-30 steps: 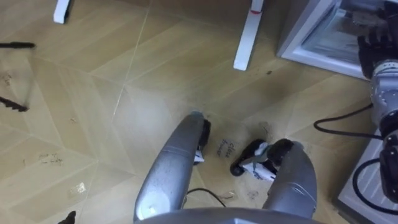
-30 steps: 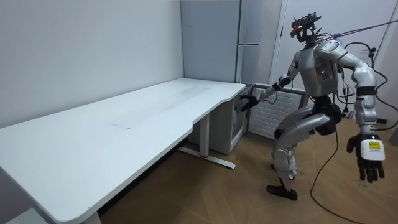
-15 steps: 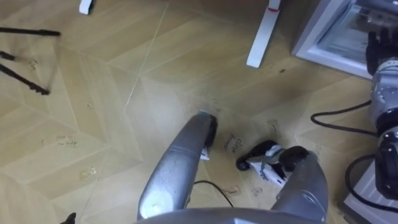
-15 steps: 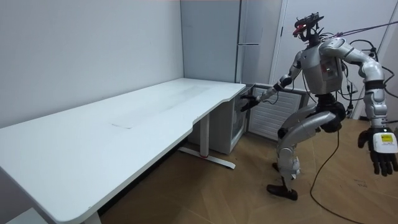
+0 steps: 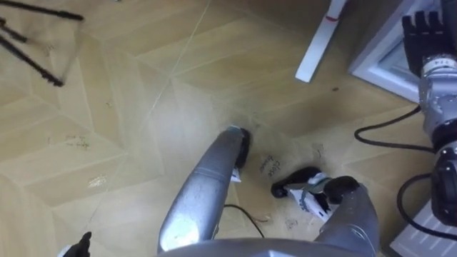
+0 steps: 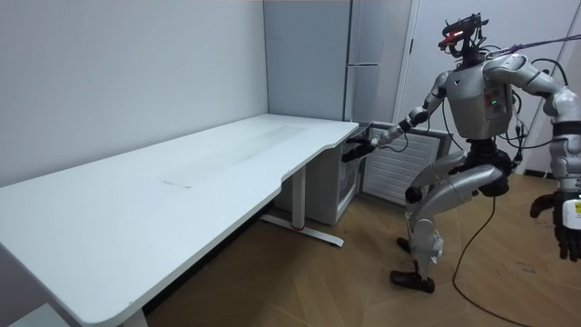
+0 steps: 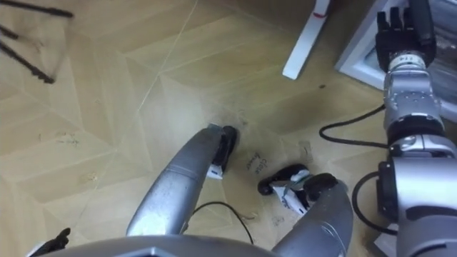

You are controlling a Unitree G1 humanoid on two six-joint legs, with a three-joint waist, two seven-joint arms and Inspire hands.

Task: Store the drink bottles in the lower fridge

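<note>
No drink shows in any view. The lower fridge (image 6: 350,182) is a small white unit beside the desk's end; its white front edge (image 5: 378,61) sits at the upper right of the eye views. My right hand (image 7: 405,28) reaches out to that edge at the top of the unit with straight fingers, holding nothing, and is seen in the room view as a dark hand (image 6: 360,149). My left hand (image 6: 567,218) hangs out wide at the room view's right, fingers relaxed and pointing down, with nothing in it. I stand on the wood floor just in front of the fridge.
A white desk (image 6: 182,182) runs along the wall, and its white leg (image 5: 319,44) stands on the floor close to the fridge. A tall grey fridge (image 6: 363,54) rises behind. Black tripod legs (image 5: 32,46) lie at the upper left. A white slatted panel (image 6: 392,171) stands by the fridge.
My body has straightened and shifted toward the room view's right, with the left arm swinging farther out. The eye view has slid, so the fridge sits nearer the right edge.
</note>
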